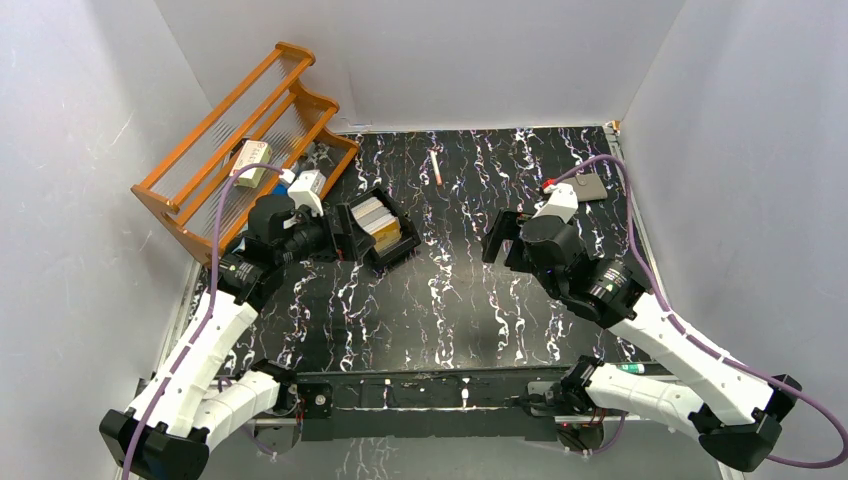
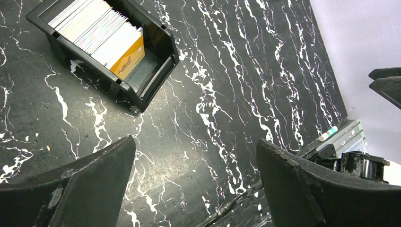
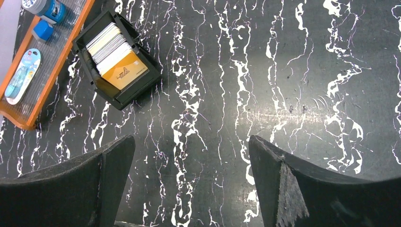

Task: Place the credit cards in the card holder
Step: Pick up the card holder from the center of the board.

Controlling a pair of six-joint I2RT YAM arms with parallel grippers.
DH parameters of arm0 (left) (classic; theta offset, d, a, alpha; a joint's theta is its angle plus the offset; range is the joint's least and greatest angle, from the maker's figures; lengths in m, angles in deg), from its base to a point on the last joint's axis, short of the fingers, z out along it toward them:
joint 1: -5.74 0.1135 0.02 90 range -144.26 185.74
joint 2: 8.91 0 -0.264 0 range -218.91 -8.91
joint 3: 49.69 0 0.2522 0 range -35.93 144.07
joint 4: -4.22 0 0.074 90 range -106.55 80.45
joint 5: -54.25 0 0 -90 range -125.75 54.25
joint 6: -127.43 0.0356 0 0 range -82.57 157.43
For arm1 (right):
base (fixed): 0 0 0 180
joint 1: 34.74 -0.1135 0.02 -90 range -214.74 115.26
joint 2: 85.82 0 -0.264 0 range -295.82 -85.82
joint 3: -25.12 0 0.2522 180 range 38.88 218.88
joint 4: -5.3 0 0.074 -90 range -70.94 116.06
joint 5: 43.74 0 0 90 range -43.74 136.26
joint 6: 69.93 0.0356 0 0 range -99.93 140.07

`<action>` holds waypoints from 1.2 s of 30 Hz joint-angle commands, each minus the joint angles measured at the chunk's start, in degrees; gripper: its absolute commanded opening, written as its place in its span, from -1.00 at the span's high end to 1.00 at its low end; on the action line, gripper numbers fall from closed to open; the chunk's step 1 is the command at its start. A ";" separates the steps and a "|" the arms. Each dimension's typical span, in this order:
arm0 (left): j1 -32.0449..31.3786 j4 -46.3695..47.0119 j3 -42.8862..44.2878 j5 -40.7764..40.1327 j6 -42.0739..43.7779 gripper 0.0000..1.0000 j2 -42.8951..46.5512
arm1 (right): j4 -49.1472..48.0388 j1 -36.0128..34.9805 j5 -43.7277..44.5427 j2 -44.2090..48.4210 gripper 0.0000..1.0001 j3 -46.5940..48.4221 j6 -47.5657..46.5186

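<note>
Holding: nothing, I see.
Left end effector (image 2: 196, 146): wide apart, beside black tray (image 2: 142, 92).
Right end effector (image 3: 191, 142): wide apart.
Credit cards (image 2: 94, 28): inside tray.
Card holder (image 1: 587, 187): far right on counter (image 1: 450, 290).

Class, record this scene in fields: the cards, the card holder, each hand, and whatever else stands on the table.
cards: stacked in the black tray, left half of the table
card holder: far right of the table, apart from the cards
left hand: open, empty, beside the tray
right hand: open, empty, over bare table
rack: orange, far left, holding small items
</note>
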 commanded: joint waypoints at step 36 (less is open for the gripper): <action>0.52 1.32 -7.71 -6.78 4.49 -0.97 -1.94 | -24.57 51.18 -3.36 -52.36 -0.06 18.07 4.03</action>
